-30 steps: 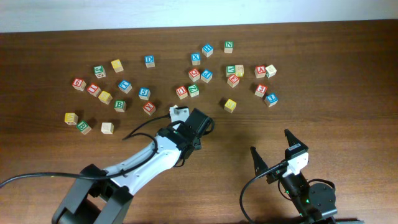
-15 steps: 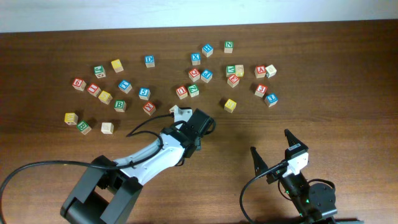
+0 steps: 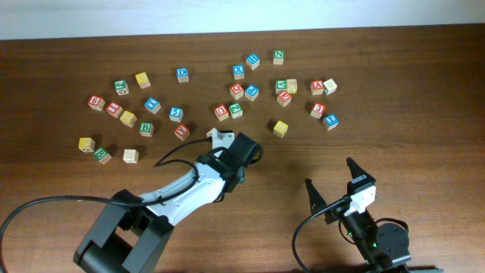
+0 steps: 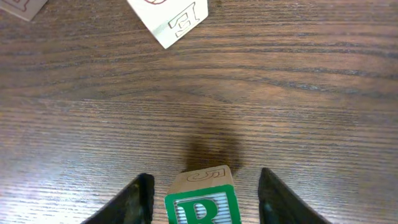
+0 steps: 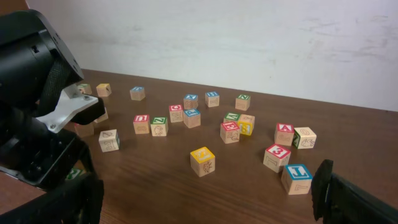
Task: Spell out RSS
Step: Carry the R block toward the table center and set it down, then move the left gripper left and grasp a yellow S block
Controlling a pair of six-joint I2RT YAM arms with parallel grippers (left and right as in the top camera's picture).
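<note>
A wooden block with a green letter R point(image 4: 202, 202) stands on the table between the two fingers of my left gripper point(image 4: 204, 180). There is a gap on each side, so the gripper is open around it. In the overhead view the left gripper point(image 3: 241, 149) hides this block. My right gripper point(image 3: 331, 189) is open and empty near the front edge, and also shows in the right wrist view point(image 5: 208, 205). Many lettered blocks lie scattered across the far half of the table point(image 3: 250, 91); their letters are too small to read with certainty.
A pale block with a red face point(image 4: 171, 18) lies just ahead of the left gripper. A yellow block point(image 3: 280, 127) lies loose, also in the right wrist view point(image 5: 203, 160). A blue T block point(image 5: 296, 177) and a red 3 block point(image 5: 276, 155) lie at the right.
The left arm's elbow has shifted slightly; its gripper has hardly moved. The right arm and the blocks have not moved.
</note>
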